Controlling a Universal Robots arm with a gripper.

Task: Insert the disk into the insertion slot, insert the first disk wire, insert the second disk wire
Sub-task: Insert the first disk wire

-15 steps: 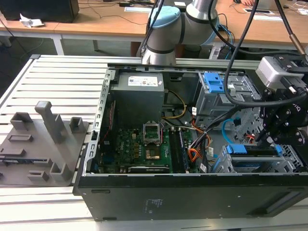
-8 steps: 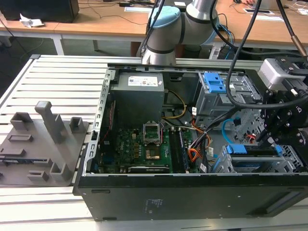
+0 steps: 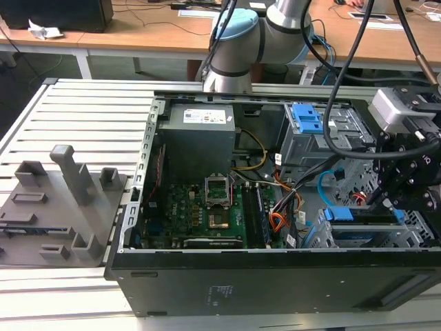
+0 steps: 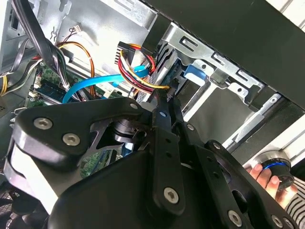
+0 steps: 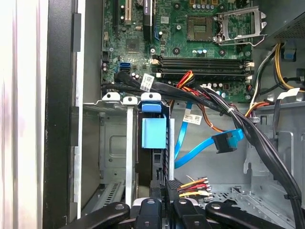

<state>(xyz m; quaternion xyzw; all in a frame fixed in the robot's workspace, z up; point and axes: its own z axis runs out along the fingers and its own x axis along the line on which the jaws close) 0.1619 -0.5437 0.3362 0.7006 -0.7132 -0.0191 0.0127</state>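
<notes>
- Pincer [image 4: 166, 98]: your jaws stand narrow. As far as the second wrist view lets you judge, they are pinched on the plug end of the first disk wire [image 4: 138, 76], right at the end of the disk.
- Disk [image 5: 153, 132]: you have it seated edge-on in the insertion slot [image 5: 114, 148], with its blue caddy tab towards the motherboard [image 5: 190, 43].
- First disk wire: its red and yellow strands fan out from a dark plug just beside your pincer's tips.
- Second disk wire [image 5: 198, 153]: it loops loose beside the slot, and its plug hangs free, apart from the disk.
- Computer case [image 3: 275, 283]: it lies open on your slatted bench [image 3: 83, 103].
- Taller grey cage [image 3: 303, 148]: it carries a blue clip [image 3: 306, 117] and sits deeper in the case in the exterior view.
</notes>
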